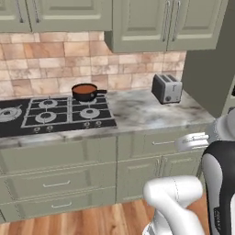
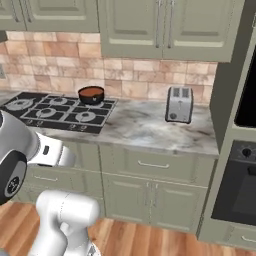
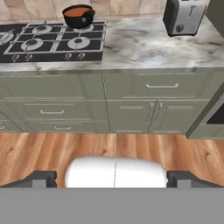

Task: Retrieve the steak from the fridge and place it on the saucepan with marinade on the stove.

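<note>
The pincer stands wide open with nothing in it — in the hand view its two dark tips rise far apart at the bottom, over bare wooden floor in front of the lower cabinets.

The saucepan sits on the stove at the back right burner, near the brick wall, with orange-brown liquid inside and its handle pointing right. Nothing lies in the liquid that I can make out. The stove is set into the marble table, toward its left.

A silver toaster stands on the table well apart from the saucepan, off to the right near the tall cabinet side. In the right base view a dark built-in oven fills the right edge — beyond the toaster.
</note>
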Available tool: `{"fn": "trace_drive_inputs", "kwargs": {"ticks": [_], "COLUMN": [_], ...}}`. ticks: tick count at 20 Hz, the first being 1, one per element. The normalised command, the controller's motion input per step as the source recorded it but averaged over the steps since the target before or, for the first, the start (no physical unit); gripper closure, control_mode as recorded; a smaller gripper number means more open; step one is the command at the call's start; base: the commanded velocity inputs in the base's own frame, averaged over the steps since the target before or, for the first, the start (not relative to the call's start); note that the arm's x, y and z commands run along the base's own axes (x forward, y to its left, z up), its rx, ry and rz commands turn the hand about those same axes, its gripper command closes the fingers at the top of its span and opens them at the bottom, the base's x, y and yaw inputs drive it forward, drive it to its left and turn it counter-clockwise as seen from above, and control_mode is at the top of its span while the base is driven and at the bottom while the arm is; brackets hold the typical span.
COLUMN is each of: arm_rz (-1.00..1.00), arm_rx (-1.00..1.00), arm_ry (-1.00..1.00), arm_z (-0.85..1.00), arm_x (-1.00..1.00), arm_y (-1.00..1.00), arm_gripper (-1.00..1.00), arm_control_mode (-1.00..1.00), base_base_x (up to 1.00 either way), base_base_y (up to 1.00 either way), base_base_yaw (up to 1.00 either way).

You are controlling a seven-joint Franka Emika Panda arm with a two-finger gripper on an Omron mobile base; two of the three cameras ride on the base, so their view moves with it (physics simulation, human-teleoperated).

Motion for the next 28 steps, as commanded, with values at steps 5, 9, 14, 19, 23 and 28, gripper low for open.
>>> {"fn": "trace_drive_inputs", "kwargs": {"ticks": [5, 9, 14, 19, 23, 28], "arm_rz": [0.00, 0.00, 0.00, 0.00, 0.00, 0.00], "arm_rx": [0.00, 0.00, 0.00, 0.00, 0.00, 0.00], "arm_ry": [0.00, 0.00, 0.00, 0.00, 0.00, 0.00], "arm_z": [0.00, 0.00, 0.00, 0.00, 0.00, 0.00], "arm_x": [0.00, 0.00, 0.00, 0.00, 0.00, 0.00], "arm_y": [0.00, 0.00, 0.00, 0.00, 0.00, 0.00], "arm_gripper": [-1.00, -1.00, -1.00, -1.00, -1.00, -1.00], "arm_control_mode": [1.00, 1.00, 1.00, 1.00, 1.00, 1.00], "base_base_x": [-0.02, 0.00, -0.01, -0.15, -0.09, 0.00], "base_base_y": [-0.65, -0.61, -0.57, -0.26, -0.02, 0.00], "base_base_yaw": [0.17, 0.31, 0.48, 0.65, 0.74, 0.74]}}
